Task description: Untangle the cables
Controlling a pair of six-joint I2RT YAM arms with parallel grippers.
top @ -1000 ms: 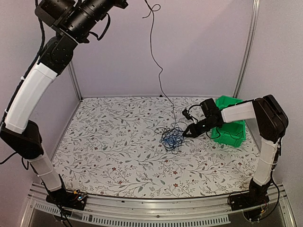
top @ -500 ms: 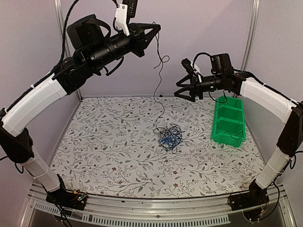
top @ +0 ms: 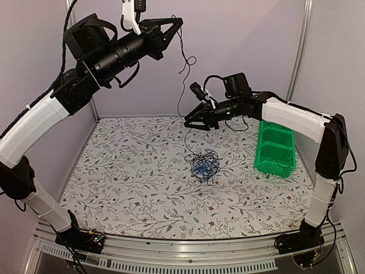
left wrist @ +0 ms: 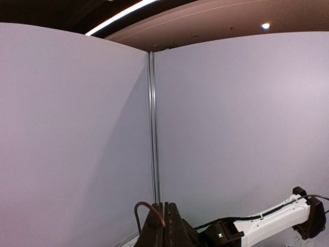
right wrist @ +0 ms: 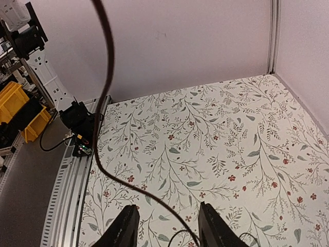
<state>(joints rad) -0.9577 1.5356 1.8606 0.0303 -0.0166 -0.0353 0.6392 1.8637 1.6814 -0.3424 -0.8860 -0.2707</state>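
Hanging from the left gripper (top: 178, 23), high over the back of the table (top: 114, 177), one black strand (right wrist: 108, 77) drops almost straight down to the cables (top: 205, 164). They are a loose heap of black loops with a blue one among them, lying mid-table just left of the green bin (top: 276, 151). In the left wrist view that gripper's fingers (left wrist: 164, 229) are pressed together with a short curl of the strand coming out beside them, so I judge it is pinched there.

The relation that matters is strand to right gripper (top: 191, 121). That gripper hovers above the heap, pointing left, level with the lower part of the strand. In the right wrist view its fingers (right wrist: 125, 226) stand well apart and hold nothing. The strand runs down from the top of the view, bends, and passes between them without clearly touching either. Its long axis there is roughly upright, crossing the gap — so a plain closing should catch it, with no reaching needed. The right arm is much the nearer to the heap; the left is well above it.

No brand, label or writing can be read anywhere — the yellow bins (right wrist: 18, 110) off the table's edge show none either.
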